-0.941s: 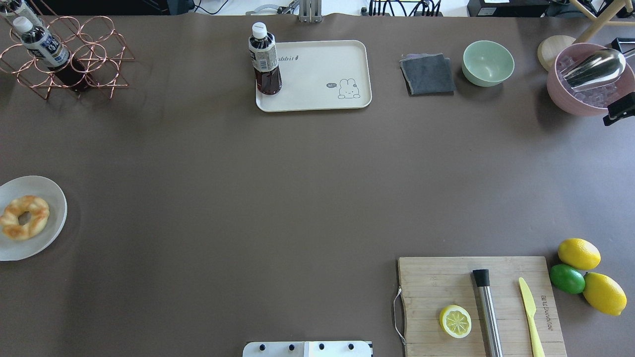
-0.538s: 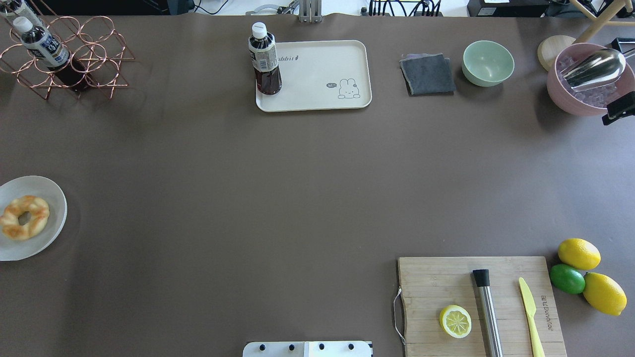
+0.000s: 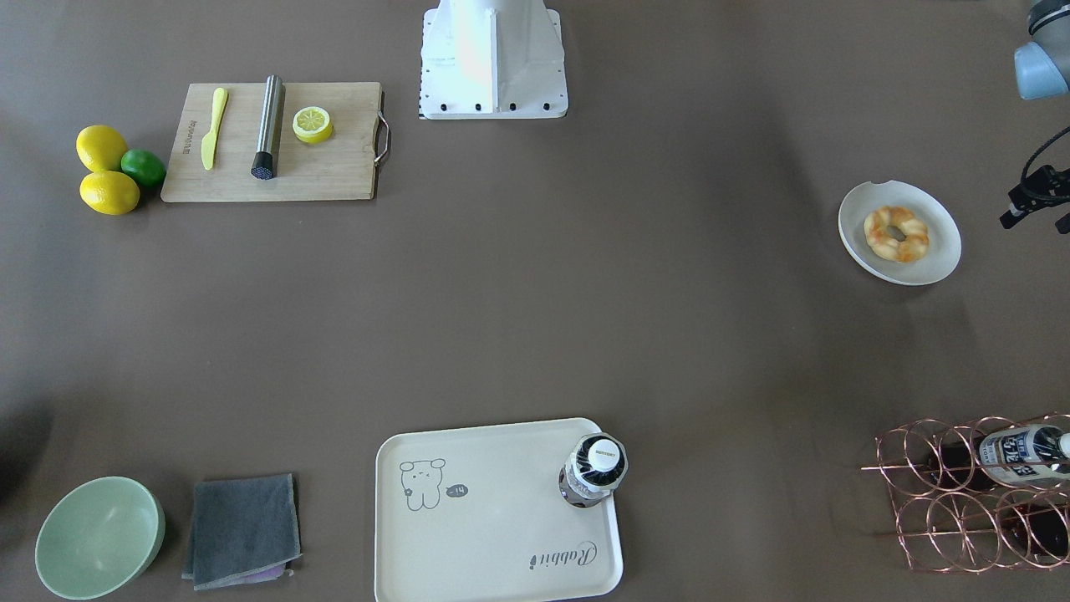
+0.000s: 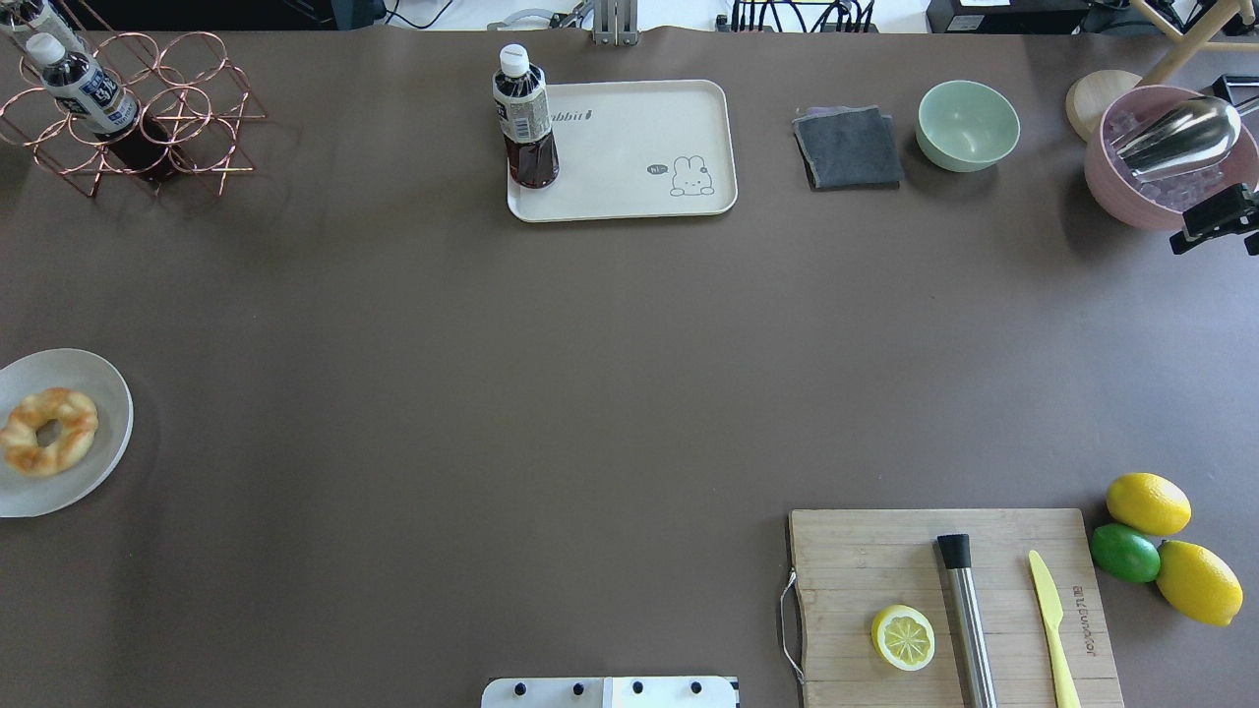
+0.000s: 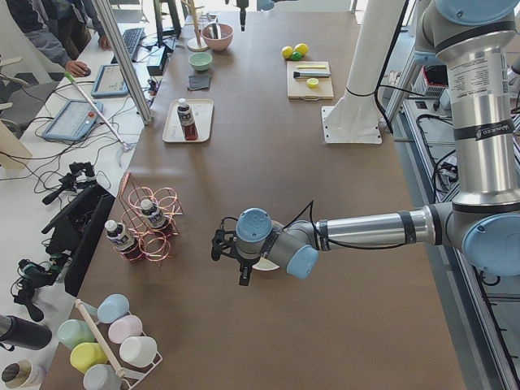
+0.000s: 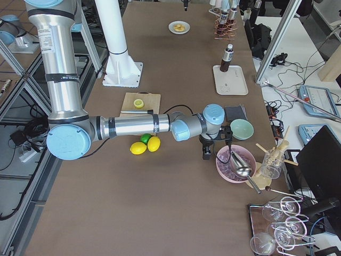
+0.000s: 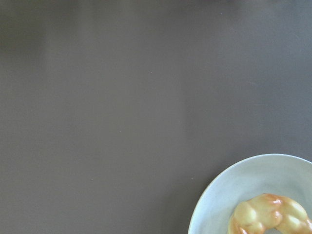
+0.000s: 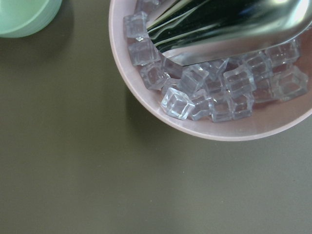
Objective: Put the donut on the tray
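The golden twisted donut point(image 4: 47, 444) lies on a round white plate point(image 4: 103, 393) at the table's left edge; it also shows in the front-facing view point(image 3: 896, 233) and the left wrist view point(image 7: 270, 217). The cream tray point(image 4: 639, 128) with the bear drawing stands at the far middle, with a dark bottle point(image 4: 524, 118) upright on its left end. My left gripper point(image 3: 1036, 199) hangs beside the plate, apart from the donut; it is open. My right gripper point(image 4: 1212, 218) hangs by the pink ice bowl point(image 4: 1161, 157); it is open too.
A copper wire rack point(image 4: 138, 108) with a bottle stands far left. A grey cloth point(image 4: 848, 147) and a green bowl point(image 4: 968, 125) lie right of the tray. A wooden cutting board point(image 4: 944, 600) with a lemon half, muddler and knife sits near right, lemons and a lime point(image 4: 1124, 553) beside it.
The right gripper has shifted a little to the left by the pink bowl. The donut, the plate and the tray have not moved.
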